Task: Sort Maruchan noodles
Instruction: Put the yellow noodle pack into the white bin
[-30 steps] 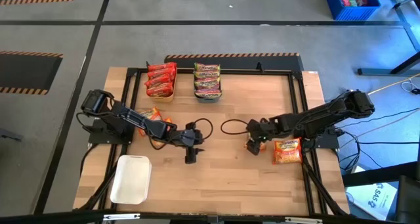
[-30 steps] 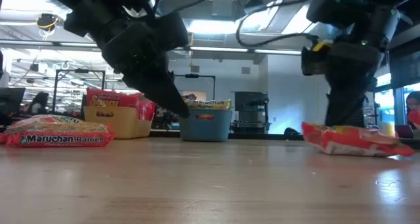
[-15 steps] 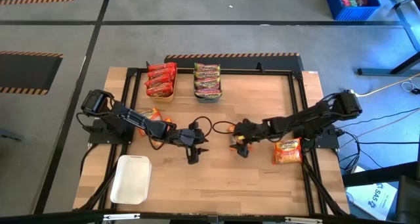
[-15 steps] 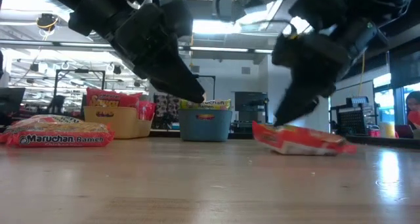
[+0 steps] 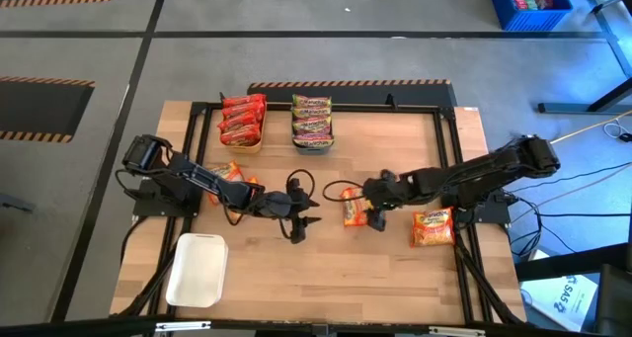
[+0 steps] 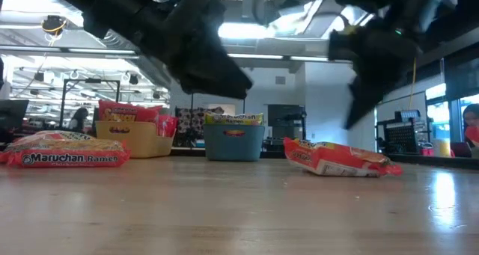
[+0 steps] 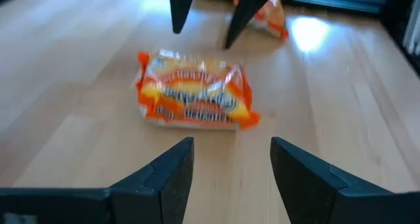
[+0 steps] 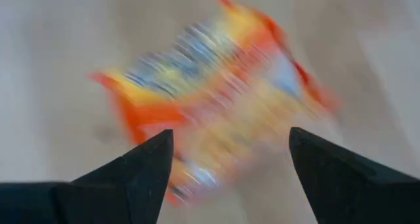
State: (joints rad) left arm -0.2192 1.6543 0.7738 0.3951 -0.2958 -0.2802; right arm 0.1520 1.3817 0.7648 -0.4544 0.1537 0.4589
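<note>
An orange Maruchan packet (image 5: 354, 207) lies flat on the bare wood near the middle of the tabletop (image 5: 395, 268), and we see it released, with nothing touching it. Just beside it at 3 o'clock hangs our right hand (image 5: 375, 216), its two fingers spread apart and empty; in its own wrist view the packet (image 8: 216, 99) fills the space beyond the open fingers (image 8: 131, 178). At 9 o'clock of the packet, a short way off, our left hand (image 5: 299, 230) hovers over the wood with its fingers likewise parted and holding nothing; its wrist view looks across the boards at the same packet (image 7: 195, 92) lying between and beyond its fingertips (image 7: 172, 171), with the right hand's dark fingers standing behind the packet. In the low view the packet (image 6: 340, 158) rests level on the wood while both dark arms hang above it. A second orange packet (image 5: 433, 226) lies at 3 o'clock near the tabletop's right edge, beside the right arm's base. A third orange packet (image 5: 233, 175) sits at 9 o'clock, partly hidden under the left arm. At 12 o'clock along the far edge stand two trays side by side: a yellow tray (image 5: 249, 145) stacked with red packets (image 5: 242, 118), and a blue-grey tray (image 5: 314, 146) holding green-edged packets (image 5: 312, 116). At 7 o'clock, near the front left corner, rests a white tray (image 5: 198, 270).
</note>
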